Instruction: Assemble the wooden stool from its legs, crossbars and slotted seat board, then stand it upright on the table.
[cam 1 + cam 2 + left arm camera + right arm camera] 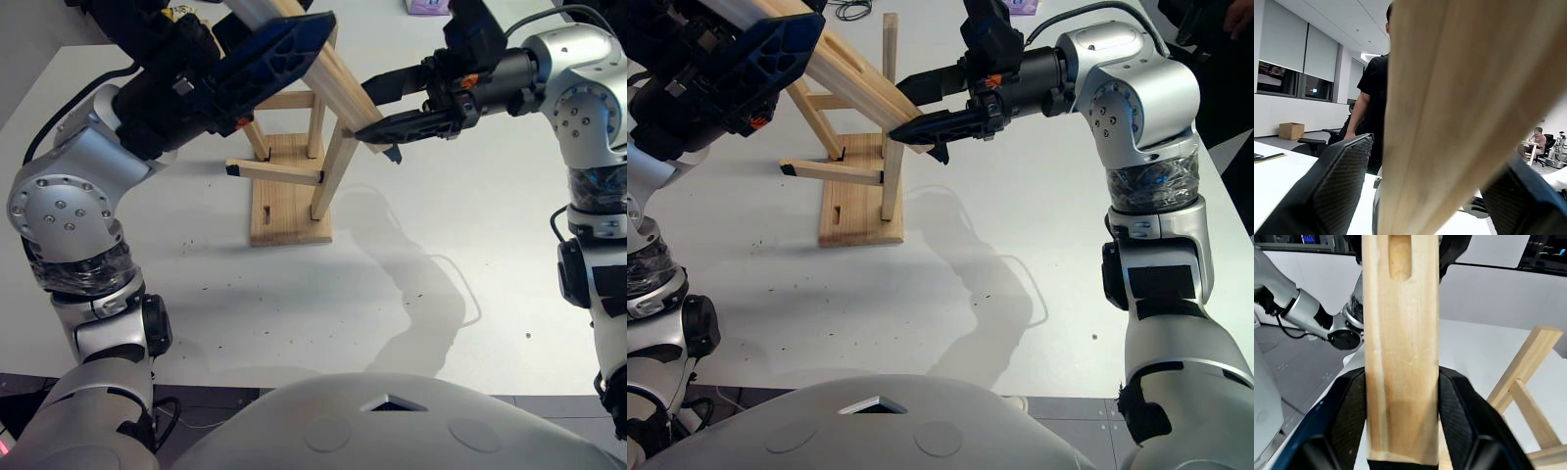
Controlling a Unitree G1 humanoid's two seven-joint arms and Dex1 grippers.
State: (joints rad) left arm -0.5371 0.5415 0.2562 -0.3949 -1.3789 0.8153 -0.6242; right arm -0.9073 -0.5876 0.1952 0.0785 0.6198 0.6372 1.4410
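A long slotted wooden board (328, 73) hangs tilted above the table, held only at its lower end. My left gripper (274, 54) is part open around its upper end, and the board (1459, 112) passes between that gripper's fingers (1342, 186). My right gripper (926, 108) is shut on the lower end, its pads (1349, 421) pressing both sides of the board (1400, 357). Beneath it, a flat slotted board (289, 211) lies on the table with upright legs (328, 166) and crossbars (274, 171) standing on it.
The white table (441, 323) has free room in front and to the right of the wooden frame. A purple box (428, 7) sits at the far edge, and cables (852, 10) lie at the back. Small dark specks dot the tabletop.
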